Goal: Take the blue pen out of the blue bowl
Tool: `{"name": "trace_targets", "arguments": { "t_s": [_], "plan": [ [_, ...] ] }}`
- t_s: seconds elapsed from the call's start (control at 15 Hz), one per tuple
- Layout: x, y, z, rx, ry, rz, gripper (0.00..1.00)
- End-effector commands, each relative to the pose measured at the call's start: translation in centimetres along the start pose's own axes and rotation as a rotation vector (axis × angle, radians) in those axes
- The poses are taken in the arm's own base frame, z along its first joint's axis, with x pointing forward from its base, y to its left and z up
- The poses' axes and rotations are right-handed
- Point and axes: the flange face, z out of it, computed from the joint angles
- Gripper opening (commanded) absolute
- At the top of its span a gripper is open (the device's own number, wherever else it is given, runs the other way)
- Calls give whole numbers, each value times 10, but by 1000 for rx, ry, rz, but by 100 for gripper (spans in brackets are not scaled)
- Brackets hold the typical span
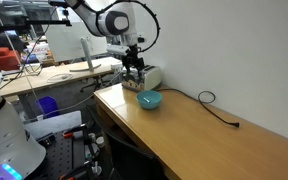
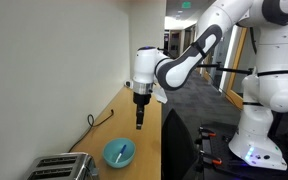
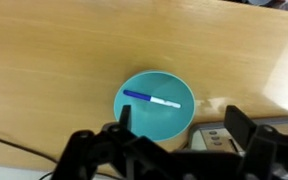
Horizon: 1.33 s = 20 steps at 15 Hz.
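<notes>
The place looks like a robotics lab inside an office building. A long wooden table [image 1: 219, 135] runs along a plain white wall [image 1: 234, 45]. Behind it, in an exterior view, stand workbenches [image 1: 49, 73] crowded with equipment and cables. A large white robot arm [image 2: 269, 70] stands beside the table, and a corridor [image 2: 179, 35] with ceiling lights opens beyond it.

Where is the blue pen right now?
In the wrist view the blue pen lies inside the blue bowl on the wooden table, beside the toaster.
</notes>
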Motion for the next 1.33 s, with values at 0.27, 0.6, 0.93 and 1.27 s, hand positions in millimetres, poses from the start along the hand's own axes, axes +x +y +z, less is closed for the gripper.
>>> {"name": "trace_targets", "arguments": {
  "t_s": [0.27,0.6,0.93,1.27],
  "plan": [
    [30,15,61,-10,-53,-179,100],
    [32,22,65,-20,-48,-160,100],
    [32,20,64,-20,-48,-165,100],
    [34,1,89,-46,-77,-450,100]
  ]
}}
